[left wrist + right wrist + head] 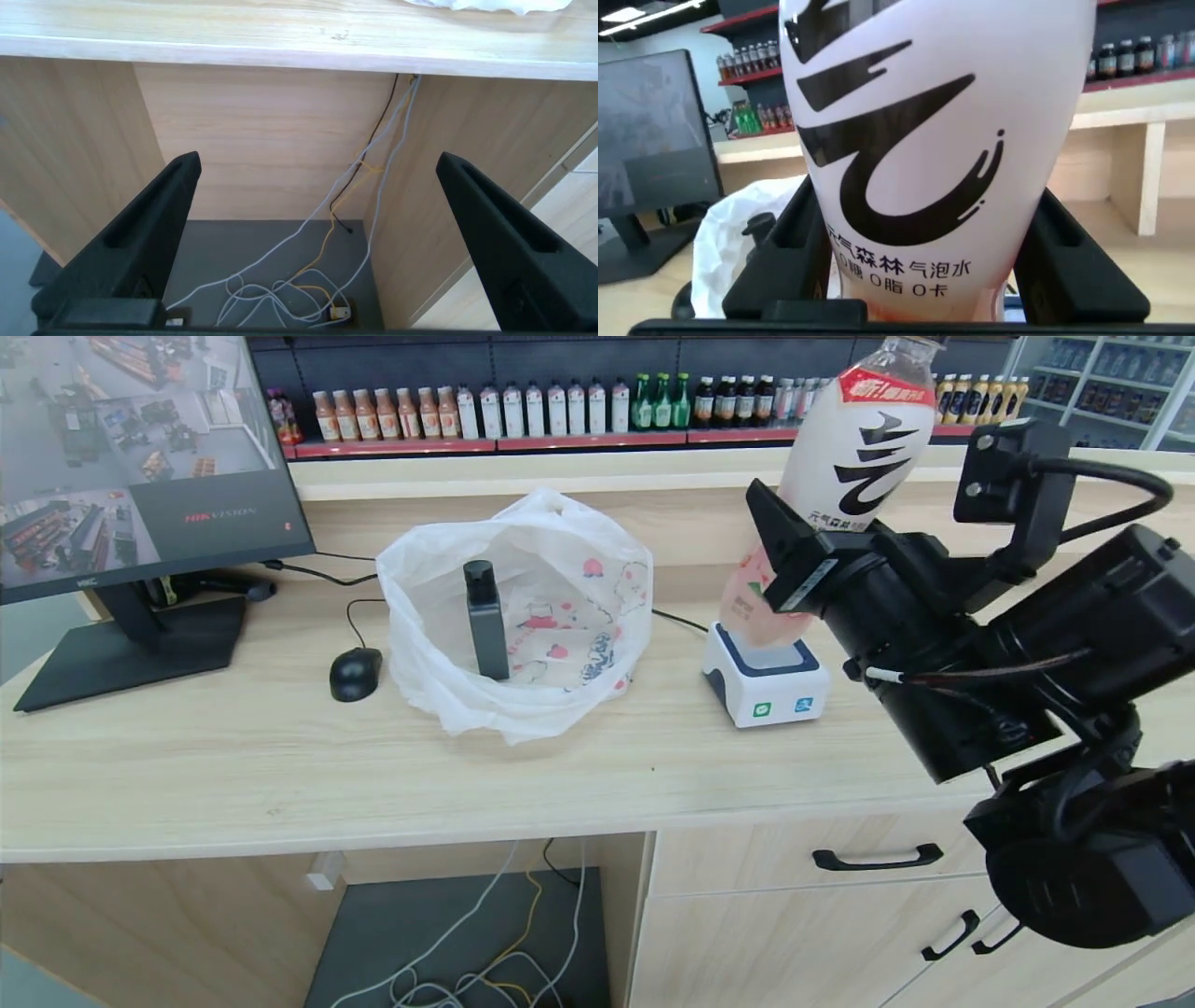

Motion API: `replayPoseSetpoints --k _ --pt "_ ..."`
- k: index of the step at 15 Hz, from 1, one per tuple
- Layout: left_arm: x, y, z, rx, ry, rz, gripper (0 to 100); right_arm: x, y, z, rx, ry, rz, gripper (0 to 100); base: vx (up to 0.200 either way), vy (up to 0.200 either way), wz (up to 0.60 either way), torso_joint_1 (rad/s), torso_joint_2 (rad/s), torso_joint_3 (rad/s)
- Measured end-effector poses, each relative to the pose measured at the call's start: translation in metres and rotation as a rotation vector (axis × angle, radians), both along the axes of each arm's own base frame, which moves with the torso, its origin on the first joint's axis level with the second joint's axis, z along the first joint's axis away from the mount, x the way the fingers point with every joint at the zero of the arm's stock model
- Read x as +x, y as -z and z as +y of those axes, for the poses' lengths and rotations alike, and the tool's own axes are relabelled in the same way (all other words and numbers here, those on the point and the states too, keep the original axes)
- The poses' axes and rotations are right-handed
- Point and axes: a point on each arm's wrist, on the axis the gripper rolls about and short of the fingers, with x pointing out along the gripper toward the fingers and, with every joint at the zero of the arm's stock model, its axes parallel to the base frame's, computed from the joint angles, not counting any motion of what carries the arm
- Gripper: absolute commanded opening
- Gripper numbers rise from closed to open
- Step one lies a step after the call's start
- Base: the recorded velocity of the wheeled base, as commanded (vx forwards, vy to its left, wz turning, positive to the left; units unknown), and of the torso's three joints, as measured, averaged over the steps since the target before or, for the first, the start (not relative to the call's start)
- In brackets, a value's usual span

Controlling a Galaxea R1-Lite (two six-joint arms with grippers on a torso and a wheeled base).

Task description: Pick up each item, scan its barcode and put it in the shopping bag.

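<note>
My right gripper (794, 555) is shut on a pale pink drink bottle (854, 448) with a black brush-stroke mark, holding it tilted with its base just above the white scanner (766, 681) on the counter. The same bottle (934, 149) rises close between the two black fingers (775, 257) in the right wrist view. The white plastic shopping bag (523, 616) stands open left of the scanner, with a dark grey bottle (485, 621) upright inside. My left gripper (318, 247) is held open in front of the counter, just above the height of its top, facing the cables in the kneehole.
A monitor (140, 457) on a black stand fills the counter's far left, and a black mouse (355, 674) lies beside the bag. A shelf of bottles (560, 411) runs along the back. Drawers (873, 859) sit under the counter at right.
</note>
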Motion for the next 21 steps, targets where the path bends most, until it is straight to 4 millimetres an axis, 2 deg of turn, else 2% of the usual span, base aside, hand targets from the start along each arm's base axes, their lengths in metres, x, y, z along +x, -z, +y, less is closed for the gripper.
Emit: replayPoseSetpoints --k 3,6,14,21 --pt "0.0 0.0 0.0 0.001 0.0 0.0 100 0.01 0.015 -0.001 -0.052 0.008 -0.022 0 0.0 0.0 0.0 0.0 0.0 0.0" --pt "0.0 0.0 0.0 0.002 0.0 0.0 100 0.021 0.019 -0.008 -0.055 0.046 -0.011 0 0.0 0.0 0.0 0.0 0.0 0.0" --pt "0.0 0.0 0.0 0.001 0.001 0.0 100 0.036 0.024 -0.025 -0.016 0.081 0.018 0 0.0 0.2 0.0 0.002 0.0 0.002" --pt "0.0 0.0 0.0 -0.003 0.0 0.0 100 0.039 0.025 -0.025 -0.015 0.086 0.016 0 0.0 0.2 0.0 0.0 0.0 0.001"
